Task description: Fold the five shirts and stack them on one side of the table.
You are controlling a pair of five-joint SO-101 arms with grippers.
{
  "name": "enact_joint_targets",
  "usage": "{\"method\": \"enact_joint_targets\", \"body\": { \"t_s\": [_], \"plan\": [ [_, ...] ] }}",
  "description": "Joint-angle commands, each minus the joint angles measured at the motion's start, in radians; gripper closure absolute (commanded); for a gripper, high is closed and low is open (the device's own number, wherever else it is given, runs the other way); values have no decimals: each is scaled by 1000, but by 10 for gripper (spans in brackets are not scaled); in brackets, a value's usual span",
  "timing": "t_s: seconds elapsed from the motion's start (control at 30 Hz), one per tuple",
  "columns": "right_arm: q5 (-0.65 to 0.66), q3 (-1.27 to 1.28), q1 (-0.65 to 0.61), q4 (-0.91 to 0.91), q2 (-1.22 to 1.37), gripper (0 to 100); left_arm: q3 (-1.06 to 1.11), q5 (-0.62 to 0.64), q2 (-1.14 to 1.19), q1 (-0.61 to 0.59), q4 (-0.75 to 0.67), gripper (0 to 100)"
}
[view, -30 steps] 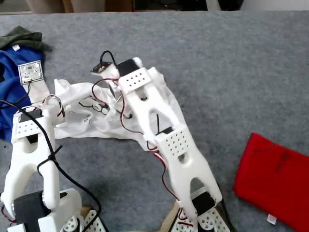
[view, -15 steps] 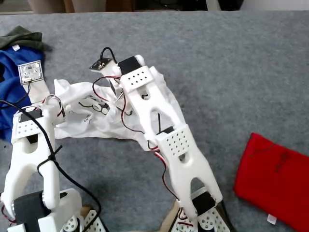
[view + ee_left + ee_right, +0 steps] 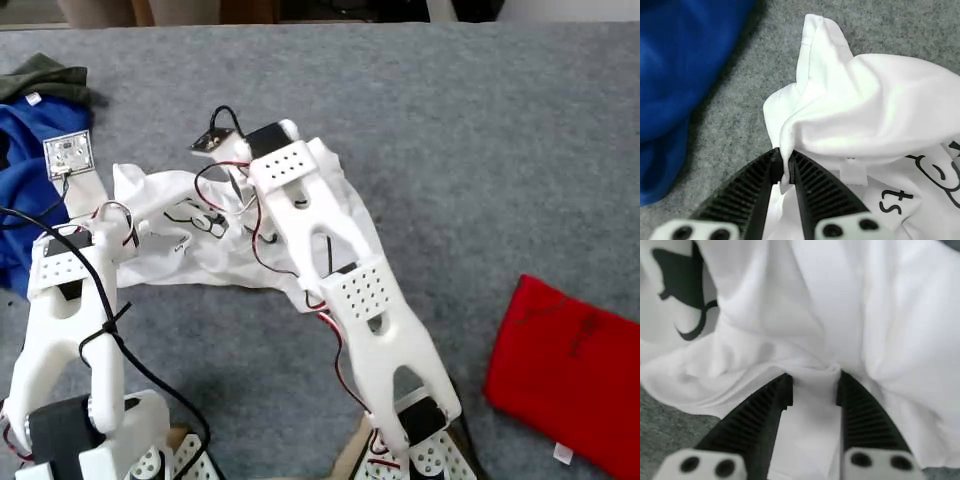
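A crumpled white shirt [image 3: 190, 245] with black print lies left of the table's middle. My left gripper [image 3: 785, 167] is shut on a folded edge of the white shirt [image 3: 860, 105], on the side nearest the blue shirt [image 3: 680, 75]. In the high view the left gripper [image 3: 98, 205] sits at the shirt's left edge. My right gripper [image 3: 812, 382] is closing on a bunched ridge of the white shirt [image 3: 790, 305], with cloth filling the gap between its fingers. From above, the right gripper [image 3: 240, 185] is over the shirt's upper middle.
A blue shirt [image 3: 25, 180] lies spread at the table's left edge, and a dark green shirt [image 3: 45, 75] lies behind it. A folded red shirt [image 3: 565, 375] rests at the front right. Grey table [image 3: 480, 150] stretches bare at the back right.
The left arm has stayed in place with the shirt edge in its grip. The right gripper came down a little.
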Motion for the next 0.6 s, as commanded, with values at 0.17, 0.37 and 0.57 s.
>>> {"method": "enact_joint_targets", "body": {
  "t_s": [0.17, 0.37, 0.57],
  "plan": [
    [6, -131, 12, 31, 1, 949, -5, 0, -22, 8, -17, 982],
    [3, -145, 13, 32, -1, 976, -5, -2, -22, 8, -17, 982],
    [3, -97, 62, 32, -119, 993, -5, -2, -22, 8, -17, 982]
  ]
}}
